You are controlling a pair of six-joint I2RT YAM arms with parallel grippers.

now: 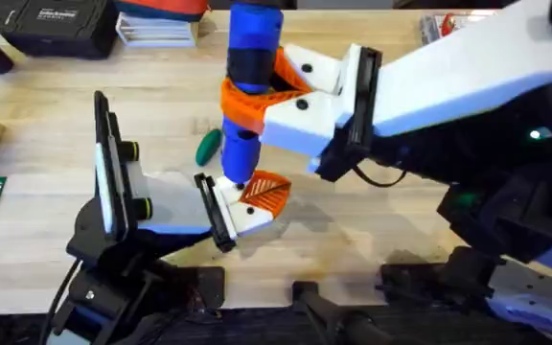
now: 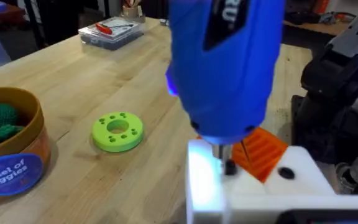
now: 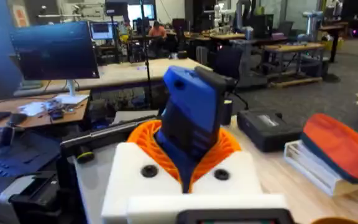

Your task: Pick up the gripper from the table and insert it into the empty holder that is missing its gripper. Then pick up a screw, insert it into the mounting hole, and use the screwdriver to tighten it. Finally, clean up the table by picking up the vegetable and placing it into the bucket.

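Blue screwdriver (image 1: pixel 247 86) held upright over the table, its bit down on the orange-and-white gripper (image 1: pixel 257 199).

The right gripper (image 1: pixel 271 91) clamps its orange pads around the screwdriver's barrel. The left gripper (image 1: pixel 223 206) sits at the orange wedge; whether it is open cannot be told. Just beyond lies the dark green vegetable (image 1: pixel 208 146). The left wrist view shows the tan bucket (image 2: pixel 11 146) beside a bright green disc (image 2: pixel 117 131).

The right arm reaches across the middle, its claw (image 1: pixel 257 96) clamped; the left claw (image 1: pixel 247 206) sits below.

Green holed disc (image 2: pixel 117 130) on wooden table (image 2: pixel 92 74), clear lidded box (image 2: pixel 112 32) far back
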